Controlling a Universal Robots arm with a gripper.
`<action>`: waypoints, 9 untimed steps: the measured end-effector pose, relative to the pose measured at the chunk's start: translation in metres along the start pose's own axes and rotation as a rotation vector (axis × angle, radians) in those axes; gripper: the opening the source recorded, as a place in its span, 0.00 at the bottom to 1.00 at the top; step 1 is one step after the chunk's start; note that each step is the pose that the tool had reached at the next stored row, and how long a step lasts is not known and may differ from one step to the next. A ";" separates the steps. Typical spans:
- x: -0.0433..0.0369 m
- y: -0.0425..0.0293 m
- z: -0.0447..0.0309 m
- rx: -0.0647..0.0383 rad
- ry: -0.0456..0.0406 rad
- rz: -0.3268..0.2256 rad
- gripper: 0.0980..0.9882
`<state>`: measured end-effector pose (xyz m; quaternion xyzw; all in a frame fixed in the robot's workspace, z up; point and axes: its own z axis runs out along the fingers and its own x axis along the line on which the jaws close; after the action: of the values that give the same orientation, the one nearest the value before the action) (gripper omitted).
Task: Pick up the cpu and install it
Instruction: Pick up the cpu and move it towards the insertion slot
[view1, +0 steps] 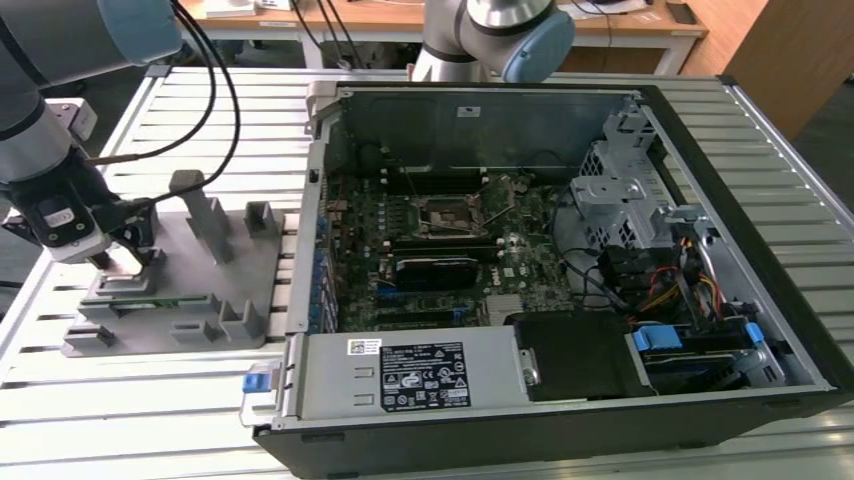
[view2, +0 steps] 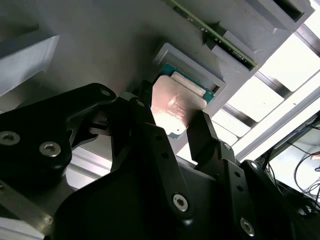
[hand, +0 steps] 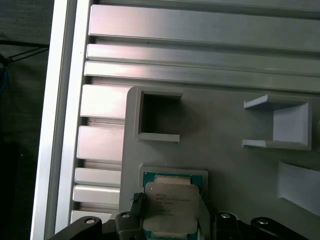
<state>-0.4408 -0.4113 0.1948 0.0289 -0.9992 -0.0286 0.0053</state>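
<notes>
The cpu (hand: 170, 204), a flat square chip with a silvery top and a teal-green rim, is at a shallow square pocket of the grey fixture plate (hand: 225, 165). My gripper (hand: 172, 210) has one black finger on each side of it, pressed against its edges. In the second wrist view the cpu (view2: 172, 102) looks slightly raised out of the pocket (view2: 212, 85) between the fingers (view2: 145, 117). In the exterior view my gripper (view1: 114, 262) is low over the fixture plate (view1: 200, 300), at that view's left. The motherboard's black socket frame (view1: 447, 212) lies in the open computer case (view1: 534, 250).
Upright grey blocks (view1: 214, 220) stand on the fixture plate close to the gripper, and a green memory stick (view1: 134, 292) lies in a slot. The case wall (view1: 310, 230) rises between fixture and motherboard. A second arm (view1: 494, 30) stands behind the case. Cables (view1: 214, 90) hang near my arm.
</notes>
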 end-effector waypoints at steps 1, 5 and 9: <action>0.0000 0.0003 0.0007 0.000 0.0000 0.000 0.48; -0.0001 0.0004 0.0026 0.000 -0.0002 0.000 0.48; 0.0000 0.0002 0.0041 0.001 0.0000 0.000 0.48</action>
<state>-0.4408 -0.4108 0.1908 0.0288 -0.9992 -0.0280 0.0053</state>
